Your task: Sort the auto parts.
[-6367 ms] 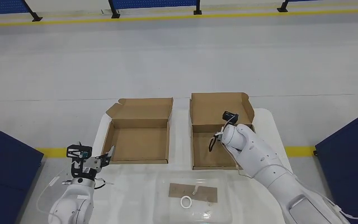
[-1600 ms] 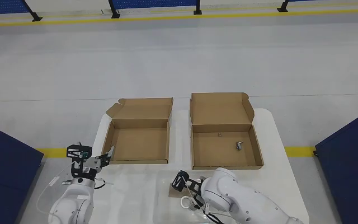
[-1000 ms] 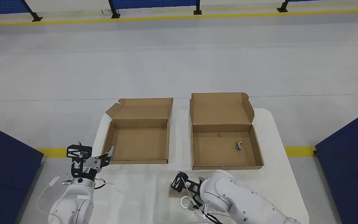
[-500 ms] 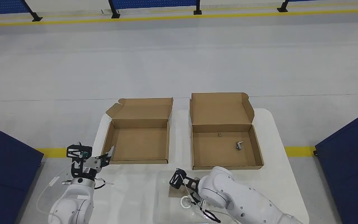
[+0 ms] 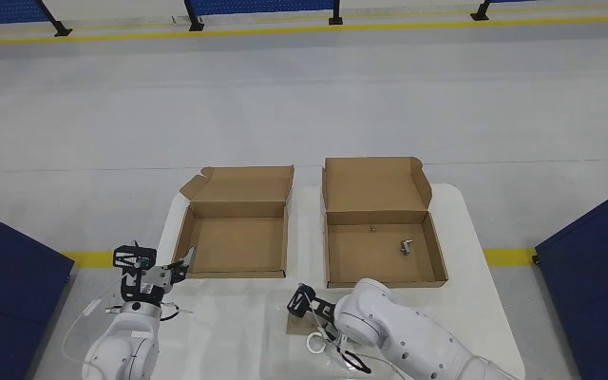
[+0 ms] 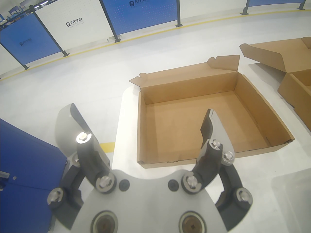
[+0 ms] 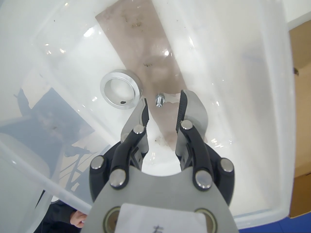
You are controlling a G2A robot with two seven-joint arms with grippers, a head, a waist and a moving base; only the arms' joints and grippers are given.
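Picking from the bin: the step in hand, by my reading, is the grasp of a small bolt (image 7: 159,100).

Bolt lies on its side on the floor of the clear plastic bin (image 7: 274,49), by a torn patch partway along a brown cardboard strip (image 7: 143,49). It sits between the two fingers of the right claw (image 7: 164,101), nearer one finger than the other, and touches neither as far as I can tell.

Right claw: spread, nothing pinched, tips low over the bin floor. Whether they rest on the floor cannot be told.

Metal ring (image 7: 120,92) lies flat just beside the bolt, on the outer side of the nearer finger. It is close to that fingertip; contact uncertain.

Next move, as judged: close the fingers on the bolt without catching the ring or the card edge. Then lift clear of the bin wall and carry to a box. The bolt is small and round, so it may roll or squirt out as the fingers close.

Outward: two open cardboard boxes stand beyond the bin. Right box (image 5: 366,256) holds a small metal part (image 5: 406,246).

Left claw (image 6: 141,113): spread wide, holding nothing. It hangs near the front corner of the left box (image 6: 189,98), well apart from the bin.
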